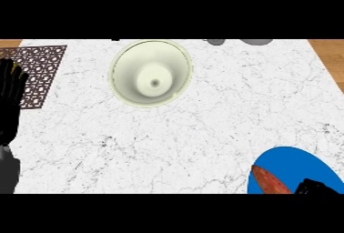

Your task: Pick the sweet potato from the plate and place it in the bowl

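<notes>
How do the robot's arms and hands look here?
Both hands are black. The left hand, at the left edge, has long slim fingers and a grey forearm. Of the right hand only a small black part shows, lower right.

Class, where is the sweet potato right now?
In the head view the sweet potato lies on the blue plate at the lower right, beside the right hand, apart from the bowl.

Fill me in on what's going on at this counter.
The robot is after the sweet potato, which lies on the blue plate at the lower right. Its right hand shows beside it at the bottom edge; whether they touch is unclear. The cream bowl, far across the counter, holds nothing. The left hand rests open at the left edge, by a brown mat.
</notes>
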You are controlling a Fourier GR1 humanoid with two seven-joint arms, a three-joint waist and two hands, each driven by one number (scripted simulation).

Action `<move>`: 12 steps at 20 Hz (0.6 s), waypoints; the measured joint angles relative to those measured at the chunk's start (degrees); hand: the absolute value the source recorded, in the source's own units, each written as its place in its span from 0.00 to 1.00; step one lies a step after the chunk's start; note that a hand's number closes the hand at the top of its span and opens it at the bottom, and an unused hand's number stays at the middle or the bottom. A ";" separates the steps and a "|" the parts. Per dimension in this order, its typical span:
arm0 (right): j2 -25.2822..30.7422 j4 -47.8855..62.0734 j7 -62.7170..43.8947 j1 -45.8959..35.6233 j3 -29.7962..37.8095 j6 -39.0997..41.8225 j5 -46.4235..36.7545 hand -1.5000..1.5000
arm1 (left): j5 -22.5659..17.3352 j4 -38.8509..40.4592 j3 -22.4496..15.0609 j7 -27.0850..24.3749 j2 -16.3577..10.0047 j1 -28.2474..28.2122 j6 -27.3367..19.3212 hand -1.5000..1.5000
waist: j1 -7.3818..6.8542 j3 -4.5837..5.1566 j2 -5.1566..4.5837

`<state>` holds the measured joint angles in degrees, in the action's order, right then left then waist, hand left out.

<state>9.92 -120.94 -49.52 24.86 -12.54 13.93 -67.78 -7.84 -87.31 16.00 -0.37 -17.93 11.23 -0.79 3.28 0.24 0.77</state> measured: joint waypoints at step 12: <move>-2.56 -21.68 -6.76 -1.15 -17.71 5.69 -20.63 1.00 | 0.41 -0.13 -1.96 1.48 0.76 2.50 0.21 0.50 | -2.79 0.02 -0.52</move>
<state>7.36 -142.62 -56.29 23.71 -30.24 19.62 -88.41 -7.43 -87.44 14.04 1.11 -17.17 13.73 -0.58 0.49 0.26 0.24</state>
